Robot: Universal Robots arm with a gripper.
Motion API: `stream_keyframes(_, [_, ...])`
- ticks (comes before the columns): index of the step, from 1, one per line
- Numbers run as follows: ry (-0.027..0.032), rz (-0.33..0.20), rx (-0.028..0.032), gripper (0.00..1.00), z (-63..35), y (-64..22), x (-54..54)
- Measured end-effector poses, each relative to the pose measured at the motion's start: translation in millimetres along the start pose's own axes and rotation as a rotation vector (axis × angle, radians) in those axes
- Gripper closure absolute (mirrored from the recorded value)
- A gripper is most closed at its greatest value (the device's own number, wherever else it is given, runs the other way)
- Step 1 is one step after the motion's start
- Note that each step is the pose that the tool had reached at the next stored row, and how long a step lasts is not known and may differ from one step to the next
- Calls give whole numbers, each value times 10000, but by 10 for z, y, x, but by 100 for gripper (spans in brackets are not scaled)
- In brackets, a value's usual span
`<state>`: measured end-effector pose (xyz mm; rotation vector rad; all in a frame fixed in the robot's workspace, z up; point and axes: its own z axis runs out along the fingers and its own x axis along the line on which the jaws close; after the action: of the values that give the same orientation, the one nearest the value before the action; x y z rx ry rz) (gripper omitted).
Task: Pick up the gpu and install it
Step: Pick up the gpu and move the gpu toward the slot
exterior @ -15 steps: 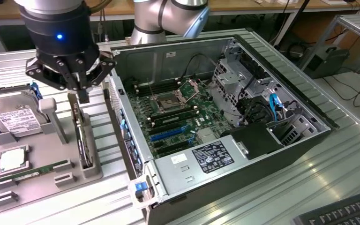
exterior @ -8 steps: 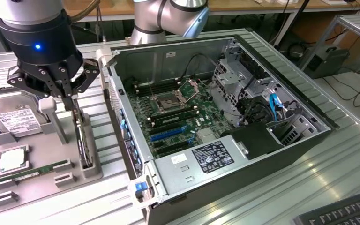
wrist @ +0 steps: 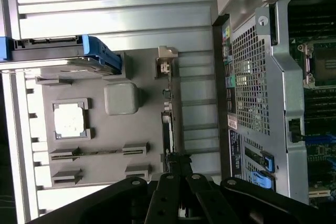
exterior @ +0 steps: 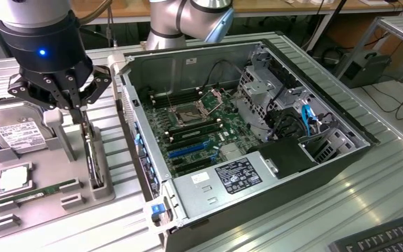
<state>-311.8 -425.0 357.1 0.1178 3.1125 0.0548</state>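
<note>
A robot arm [exterior: 44,31] bends over a ribbed metal table [exterior: 369,173], its gripper [exterior: 77,118] lowered to a gray tray [exterior: 69,173] that lies at 9 o'clock from an open computer case [exterior: 272,210] in the exterior view. The fingers are pressed together, pinching the upper edge of the gpu [exterior: 93,157]. The thin dark card stands on edge in a slot along the tray's 3 o'clock side, the side nearest the case.

On the same tray, a hard drive [exterior: 16,131] with a white label sits at 10 o'clock, a square chip [exterior: 14,178] at 8 o'clock and a narrow green memory stick [exterior: 37,191] at 6 o'clock. The case lies on its side, its green motherboard [exterior: 201,126] exposed.

From the wrist view, the gripper [wrist: 176,163] closes on the near end of the gpu [wrist: 168,114], seen edge-on as a thin line between the tray [wrist: 142,124] and the perforated wall of the case [wrist: 252,77]. The chip [wrist: 69,119], memory stick [wrist: 100,152] and blue-edged hard drive [wrist: 63,56] lie beyond the card, away from the case.
</note>
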Motion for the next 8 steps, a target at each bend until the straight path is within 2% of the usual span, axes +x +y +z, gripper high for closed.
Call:
stream_keyframes(3, [0, 0, 0, 87, 0, 0, 0])
stream_keyframes(4, [0, 0, 0, 80, 0, 0, 0])
stream_keyframes(5, [0, 0, 0, 80, 0, 0, 0])
stream_keyframes(8, [-1, -1, 2, 62, 1, 0, 1])
